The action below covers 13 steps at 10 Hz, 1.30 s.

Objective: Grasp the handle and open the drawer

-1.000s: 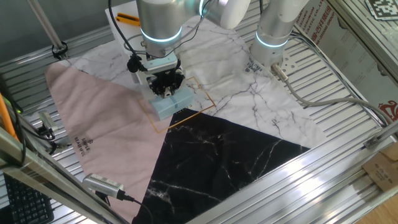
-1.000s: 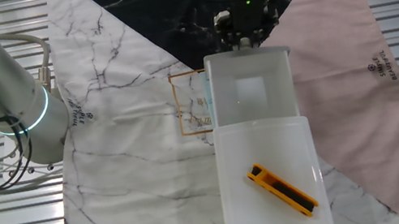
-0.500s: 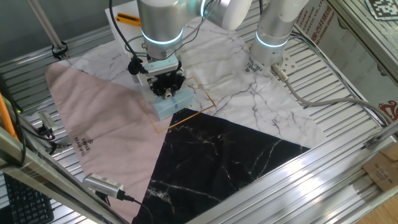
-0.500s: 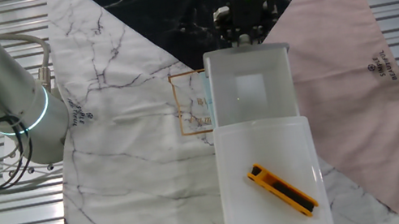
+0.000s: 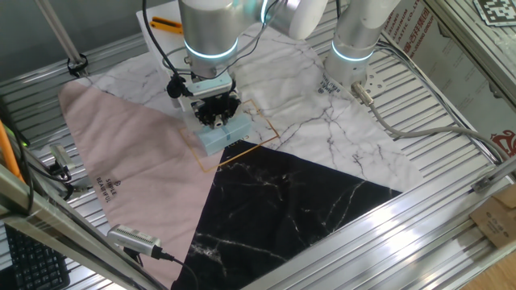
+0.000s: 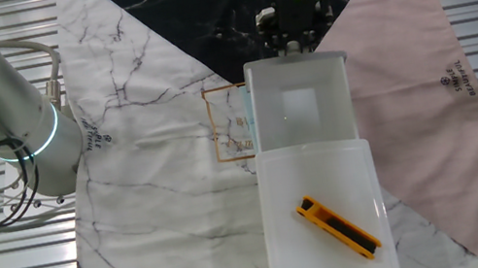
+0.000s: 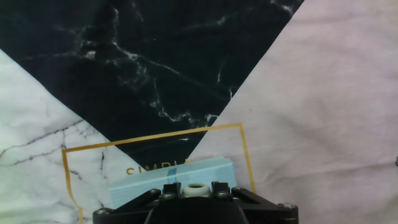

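The drawer (image 5: 223, 134) is the open white tray pulled out of the white box. A small light-blue flat box lies on the cloths inside a gold printed square. In the hand view its top (image 7: 155, 180) shows at the bottom edge. The handle (image 7: 196, 186) is a small pale round knob on the front of the drawer. My gripper (image 5: 216, 118) stands right at the front of the drawer, pointing down. In the hand view my gripper (image 7: 196, 189) has its two black fingers close against both sides of the handle, shut on it. In the other fixed view my gripper (image 6: 295, 43) sits at the far edge of the drawer.
A taller white translucent box (image 6: 320, 199) carries an orange tool (image 6: 337, 227) on top. Pink (image 5: 137, 169), black marble (image 5: 282, 201) and white marble (image 5: 339, 129) cloths cover the table. The arm's base (image 5: 355, 40) stands at the back. A grey device (image 5: 133, 238) lies front left.
Between one second and half a second ago my gripper shifted slightly towards the black cloth. Nothing has visibly moved since then.
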Available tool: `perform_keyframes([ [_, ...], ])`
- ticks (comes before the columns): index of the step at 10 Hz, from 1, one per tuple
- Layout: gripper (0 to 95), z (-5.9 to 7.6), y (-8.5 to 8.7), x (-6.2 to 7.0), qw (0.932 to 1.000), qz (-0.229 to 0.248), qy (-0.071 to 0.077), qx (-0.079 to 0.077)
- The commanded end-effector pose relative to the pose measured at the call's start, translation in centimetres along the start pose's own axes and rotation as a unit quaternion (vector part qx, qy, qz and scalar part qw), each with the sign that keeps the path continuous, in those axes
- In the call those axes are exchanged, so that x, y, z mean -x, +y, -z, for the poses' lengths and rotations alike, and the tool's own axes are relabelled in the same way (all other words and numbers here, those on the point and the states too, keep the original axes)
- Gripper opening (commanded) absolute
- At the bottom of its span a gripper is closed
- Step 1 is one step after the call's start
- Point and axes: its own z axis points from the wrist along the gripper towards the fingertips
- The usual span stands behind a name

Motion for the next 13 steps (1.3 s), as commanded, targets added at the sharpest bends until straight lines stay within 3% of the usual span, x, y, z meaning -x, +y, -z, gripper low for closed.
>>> perform_keyframes([
  [1, 0.0, -0.02, 0.03, -0.03, 1.0000, 0.003, -0.002, 0.000],
  [2, 0.0, -0.02, 0.03, -0.02, 1.0000, 0.006, -0.002, 0.000],
  [3, 19.0, -0.03, 0.03, -0.02, 1.0000, 0.008, -0.002, 0.000],
  [4, 19.0, -0.04, 0.03, -0.02, 0.9999, 0.010, -0.002, 0.000],
  [5, 38.0, -0.04, 0.03, -0.01, 0.9999, 0.011, -0.003, 0.000],
  [13, 38.0, 0.32, 0.09, 0.05, 0.9999, 0.012, -0.003, 0.000],
])
